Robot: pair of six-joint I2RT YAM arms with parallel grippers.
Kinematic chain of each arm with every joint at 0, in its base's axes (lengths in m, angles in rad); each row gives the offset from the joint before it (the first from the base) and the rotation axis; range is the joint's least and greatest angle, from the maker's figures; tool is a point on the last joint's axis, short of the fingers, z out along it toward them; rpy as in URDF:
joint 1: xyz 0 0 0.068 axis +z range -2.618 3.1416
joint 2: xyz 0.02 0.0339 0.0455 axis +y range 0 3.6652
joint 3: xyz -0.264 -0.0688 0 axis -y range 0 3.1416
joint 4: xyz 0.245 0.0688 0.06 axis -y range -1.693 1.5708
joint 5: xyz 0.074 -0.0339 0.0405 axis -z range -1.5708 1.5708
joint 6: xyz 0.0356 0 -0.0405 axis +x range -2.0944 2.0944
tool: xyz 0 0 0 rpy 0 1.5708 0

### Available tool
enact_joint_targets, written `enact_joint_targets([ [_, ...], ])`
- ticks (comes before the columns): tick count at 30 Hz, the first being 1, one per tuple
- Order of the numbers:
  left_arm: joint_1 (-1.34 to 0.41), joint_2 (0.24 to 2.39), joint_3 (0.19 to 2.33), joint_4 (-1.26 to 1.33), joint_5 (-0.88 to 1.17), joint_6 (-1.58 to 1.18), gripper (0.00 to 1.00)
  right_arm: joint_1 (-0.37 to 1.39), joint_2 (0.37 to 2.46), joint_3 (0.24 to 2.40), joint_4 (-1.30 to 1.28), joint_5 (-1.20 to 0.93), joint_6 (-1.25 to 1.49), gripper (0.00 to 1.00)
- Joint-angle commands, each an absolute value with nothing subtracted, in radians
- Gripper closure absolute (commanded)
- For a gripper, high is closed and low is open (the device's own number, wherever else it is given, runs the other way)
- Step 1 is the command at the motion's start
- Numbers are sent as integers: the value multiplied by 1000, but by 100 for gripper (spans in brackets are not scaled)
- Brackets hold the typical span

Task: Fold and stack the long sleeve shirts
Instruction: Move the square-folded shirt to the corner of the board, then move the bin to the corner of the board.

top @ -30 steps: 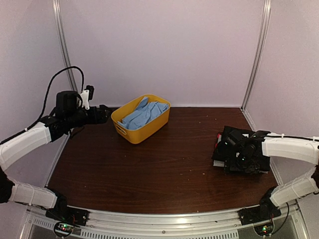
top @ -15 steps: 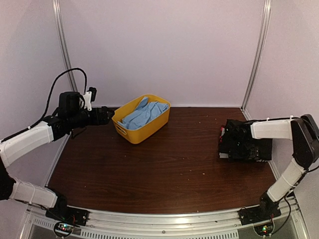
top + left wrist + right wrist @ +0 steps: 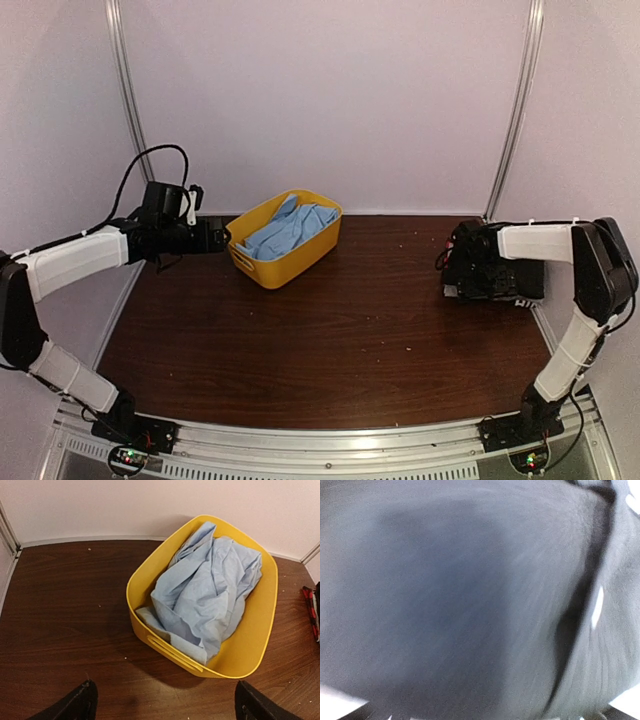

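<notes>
Shirts were what both tools faced. The left gripper (image 3: 167,707) hovered with its jaws spread wide and empty, well above the table (image 3: 350,330) and just short of the yellow bin (image 3: 131,587). Inside the bin lay the light blue shirt (image 3: 205,595), crumpled, with folds riding up to the rim.

The step in hand looked like fetching that shirt. Doing it well probably called for clearing the near wall first, then coming down on the highest ridge of cloth and pinching a single thick fold. The lift likely had to be straight up, so the bin did not tip or slide.

The right gripper (image 3: 470,265) sat low on the black shirt (image 3: 495,280), which lay folded near the table's right edge. Its wrist view showed only blurred dark cloth. Its jaws stood wide, and I could not see them pinching anything.
</notes>
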State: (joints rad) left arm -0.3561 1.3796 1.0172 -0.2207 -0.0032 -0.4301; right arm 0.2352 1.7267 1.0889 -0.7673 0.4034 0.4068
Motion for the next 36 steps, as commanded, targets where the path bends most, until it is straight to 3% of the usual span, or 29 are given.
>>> enact_joint_targets([
  [1, -357, 1472, 1072, -317, -65, -457, 3, 365, 1614, 1062, -742, 367, 441, 0],
  [11, -357, 1636, 1179, -297, -17, -472, 5, 605, 1567, 1027, -754, 342, 548, 0],
  [18, -357, 1704, 1259, -298, 51, -479, 7, 662, 1624, 1053, -710, 327, 544, 0],
  [24, -358, 1797, 1361, -322, -24, -460, 9, 696, 1683, 1096, -702, 327, 536, 0],
  [33, -340, 2031, 1727, -510, -250, -263, 10, 720, 1741, 1118, -666, 301, 507, 0],
  [36, -312, 2135, 1900, -601, -207, -182, 9, 721, 1750, 1118, -661, 305, 494, 0],
])
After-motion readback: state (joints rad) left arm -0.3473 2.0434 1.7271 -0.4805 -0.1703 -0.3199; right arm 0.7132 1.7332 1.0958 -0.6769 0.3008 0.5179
